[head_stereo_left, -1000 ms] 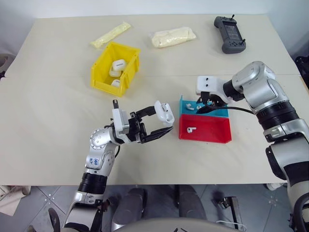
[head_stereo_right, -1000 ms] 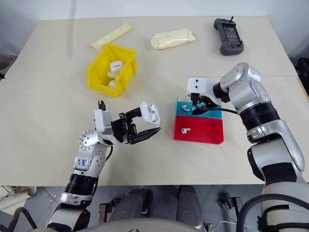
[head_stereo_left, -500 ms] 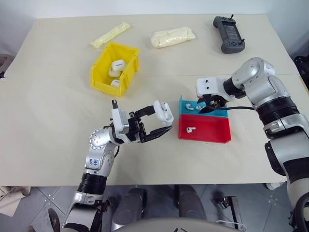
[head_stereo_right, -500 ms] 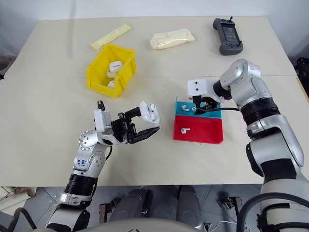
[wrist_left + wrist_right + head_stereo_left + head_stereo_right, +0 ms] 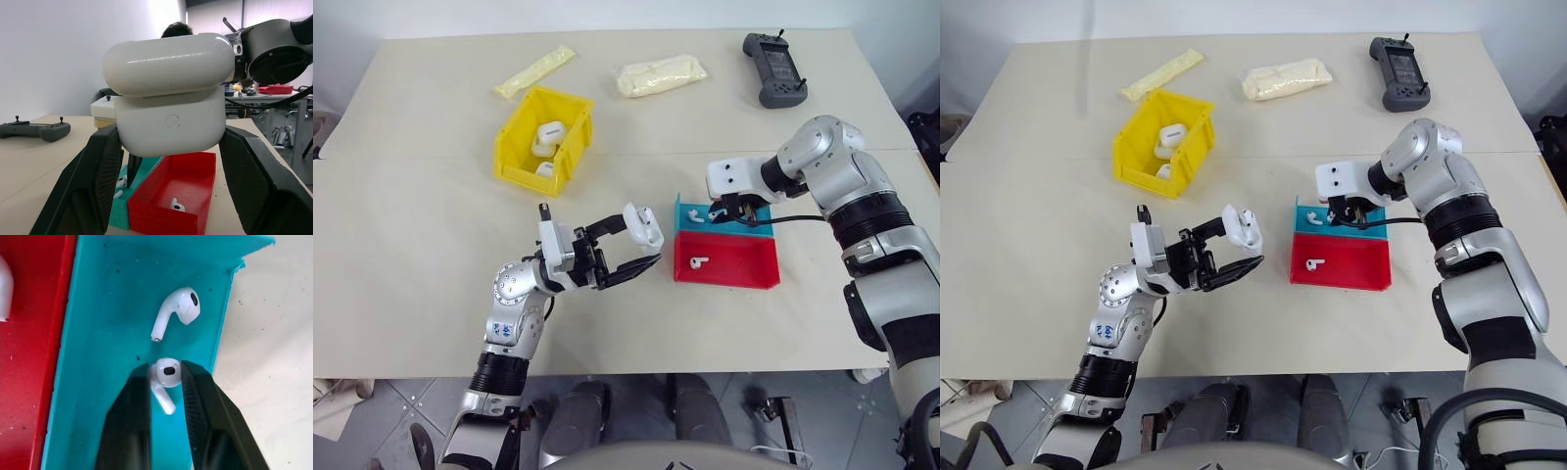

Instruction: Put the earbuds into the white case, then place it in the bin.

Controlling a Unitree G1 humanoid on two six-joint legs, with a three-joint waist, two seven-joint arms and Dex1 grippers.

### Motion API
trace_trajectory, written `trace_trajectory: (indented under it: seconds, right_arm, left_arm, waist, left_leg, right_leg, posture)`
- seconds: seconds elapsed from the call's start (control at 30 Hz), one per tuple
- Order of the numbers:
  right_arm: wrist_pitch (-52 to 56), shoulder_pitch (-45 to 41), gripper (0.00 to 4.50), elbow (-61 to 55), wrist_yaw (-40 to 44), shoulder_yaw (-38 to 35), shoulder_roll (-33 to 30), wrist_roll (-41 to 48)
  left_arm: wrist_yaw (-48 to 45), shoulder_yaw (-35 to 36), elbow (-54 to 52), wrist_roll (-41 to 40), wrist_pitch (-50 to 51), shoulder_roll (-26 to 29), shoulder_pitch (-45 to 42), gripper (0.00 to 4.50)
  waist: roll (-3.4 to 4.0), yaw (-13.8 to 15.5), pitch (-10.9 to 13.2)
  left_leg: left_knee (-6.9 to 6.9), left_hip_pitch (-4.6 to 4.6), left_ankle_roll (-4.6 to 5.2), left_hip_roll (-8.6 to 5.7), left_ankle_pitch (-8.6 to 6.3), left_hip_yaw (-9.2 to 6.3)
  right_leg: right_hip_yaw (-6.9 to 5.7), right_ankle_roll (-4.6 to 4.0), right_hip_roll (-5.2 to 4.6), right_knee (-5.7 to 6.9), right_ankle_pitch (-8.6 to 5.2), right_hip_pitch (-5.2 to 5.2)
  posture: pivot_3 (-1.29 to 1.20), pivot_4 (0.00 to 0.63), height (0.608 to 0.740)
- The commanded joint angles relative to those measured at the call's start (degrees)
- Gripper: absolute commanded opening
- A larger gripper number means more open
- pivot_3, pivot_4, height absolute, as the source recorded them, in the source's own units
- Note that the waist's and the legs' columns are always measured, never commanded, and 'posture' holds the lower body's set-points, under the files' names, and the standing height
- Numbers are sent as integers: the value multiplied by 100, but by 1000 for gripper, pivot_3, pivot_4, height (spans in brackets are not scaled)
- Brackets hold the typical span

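Taking the red tray (image 5: 729, 264) near the middle of the table (image 5: 411, 245) as my landmark: far off to its left and toward the back sits the yellow bin (image 5: 544, 137), open-topped, with a few white cases lying inside it. Behind the bin lies a thin pale yellow packet (image 5: 535, 70), and a fatter pale packet (image 5: 663, 74) rests behind the tray. Just left of the tray, raised off the table, my left claw (image 5: 641, 243) is clamped on the white case (image 5: 643, 224), one finger on each side of its body; the case's lid (image 5: 168, 61) is shut. In the red tray itself lies one earbud (image 5: 700, 261), apart from the walls. Touching the tray's back edge is the blue tray (image 5: 724, 217); my right claw (image 5: 166, 382) reaches down into it, fingers drawn narrow on either side of a second earbud (image 5: 164, 378), which sits between the tips with its stem toward my wrist, though I cannot tell if it is lifted or lying on the tray floor. A third earbud (image 5: 176, 311) lies loose just beyond it in the same blue tray. Well behind and right of the red tray rests a dark grey handheld controller (image 5: 774, 68).
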Motion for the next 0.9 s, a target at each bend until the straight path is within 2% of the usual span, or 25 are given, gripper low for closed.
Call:
trace_trajectory:
  seconds: [0.03, 0.27, 0.43, 0.57, 0.67, 0.77, 0.9]
  right_arm:
    - [-26, 59, 583, -13, 41, 12, -10, -105]
    - [133, 84, 583, -241, -25, -212, -93, 40]
    - [1095, 212, 583, -1189, -30, -1144, -553, 769]
    - [2285, 1058, 583, -2492, 292, -2064, -1069, 1805]
    - [3109, 1901, 583, -3535, 124, -2838, -1168, 2663]
    - [4219, 2770, 583, -4718, -289, -3661, -1057, 3628]
    - [5317, 3544, 583, -5861, -1304, -4546, -539, 4654]
  left_arm:
    - [27, 38, -319, -31, -159, 6, 24, 2712]
    - [21, 20, -310, -32, -152, -13, 17, 2712]
    - [-67, -6, -247, -66, -125, -22, -53, 2712]
    - [-177, -24, -117, -100, -90, -45, -186, 2712]
    - [-266, -29, -5, -131, -67, -73, -300, 2712]
    - [-353, -40, 97, -146, -58, -107, -405, 2712]
    - [-397, -17, 197, -153, -34, -152, -504, 2712]
  waist:
    - [0, 1, 0]
    - [0, 2, 0]
    - [3, 30, 2]
    - [2, 96, 2]
    - [2, 158, 2]
    - [2, 165, 2]
    - [2, 157, 2]
  left_leg:
    - [0, 0, 0, 0, 0, 0]
    - [0, 0, 0, 0, 0, 0]
    - [-1, -7, 0, -3, 0, 0]
    - [-5, -9, 1, -2, -1, -7]
    - [-2, -8, 2, -1, -2, -5]
    - [1, -8, 2, 0, -2, 1]
    - [2, -3, 0, 4, -1, 4]
  right_leg:
    - [0, 0, 0, 0, 0, 0]
    - [0, 0, 0, 0, 0, 0]
    - [1, 0, -2, -1, 0, -7]
    - [-5, 0, -2, -9, 0, -2]
    - [-6, 0, -1, -11, 0, 3]
    - [0, 0, -3, -5, 0, 0]
    - [3, 0, 0, -2, 0, 0]
  posture:
    - [0, 150, 740]
    - [0, 150, 740]
    - [0, 150, 740]
    - [0, 150, 740]
    - [0, 150, 740]
    - [0, 150, 740]
    - [0, 150, 740]
